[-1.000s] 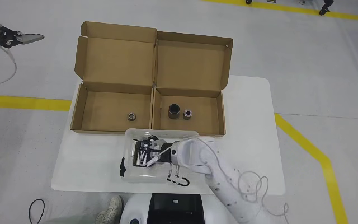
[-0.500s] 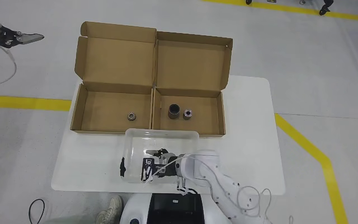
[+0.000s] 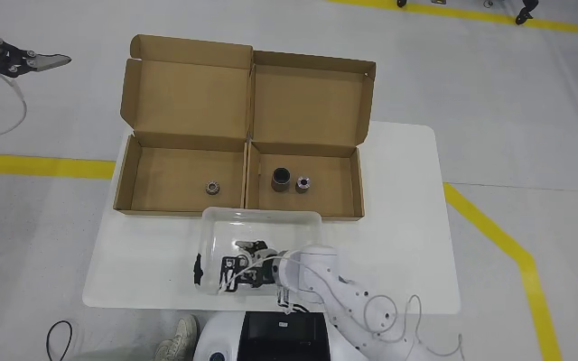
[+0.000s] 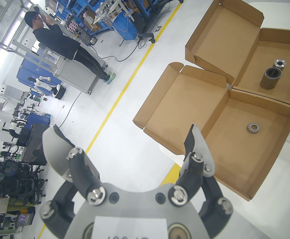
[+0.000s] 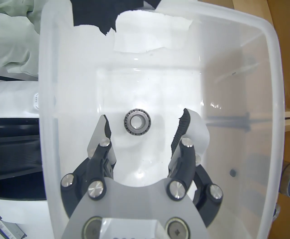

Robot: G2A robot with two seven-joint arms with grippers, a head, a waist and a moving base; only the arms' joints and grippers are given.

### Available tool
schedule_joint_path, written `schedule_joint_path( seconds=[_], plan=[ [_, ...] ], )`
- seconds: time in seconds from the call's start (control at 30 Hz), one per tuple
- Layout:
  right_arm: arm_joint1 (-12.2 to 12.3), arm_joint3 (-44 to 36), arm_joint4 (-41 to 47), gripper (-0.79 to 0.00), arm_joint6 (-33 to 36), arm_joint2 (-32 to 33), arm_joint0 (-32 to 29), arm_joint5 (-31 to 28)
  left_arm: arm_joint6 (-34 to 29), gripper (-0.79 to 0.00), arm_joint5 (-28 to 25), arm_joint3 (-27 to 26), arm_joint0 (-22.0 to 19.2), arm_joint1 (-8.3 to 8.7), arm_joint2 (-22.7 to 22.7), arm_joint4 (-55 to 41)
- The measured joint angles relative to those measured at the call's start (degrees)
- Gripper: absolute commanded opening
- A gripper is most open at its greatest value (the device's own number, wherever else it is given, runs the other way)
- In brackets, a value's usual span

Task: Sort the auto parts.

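1. Our right gripper is down inside the clear plastic bin, fingers spread, nothing in them.
2. The loose bearing lies flat on the bin floor, bore up. It sits between the two fingertips, nearer one of them and touching neither as far as we can see.
3. The bin stands on the white tabletop at the edge nearest the robot, just in front of the two cardboard boxes. A black patch is on the bin's end wall beyond the gripper.
4. Our left gripper is released too, fingers wide apart and empty. It hangs over the floor, well off the tabletop on the left-box side.
5. The left box is open with its lid flap folded back. One boxed bearing lies on its floor, about mid-box.
6. The right box butts against the left box, lid also back. It holds a dark cylindrical sleeve standing upright and a small silver collar just beside it.
7. We can't tell whether the sleeve and the collar touch.
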Motion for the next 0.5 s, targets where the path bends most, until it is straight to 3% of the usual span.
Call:
schedule_joint_path(
  seconds=[0.43,0.5],
  plan=[
    [-1.0,4.0,0.0,-0.262,1.5,-3.9,3.4,1.8,0.0,0.0,0.0,0.0,0.0,0.0,0.0,0.0],
    [-1.1,4.8,0.4,-0.311,1.3,-4.2,4.0,2.0,0.0,0.0,0.0,0.0,0.0,0.0,0.0,0.0]
  ],
)
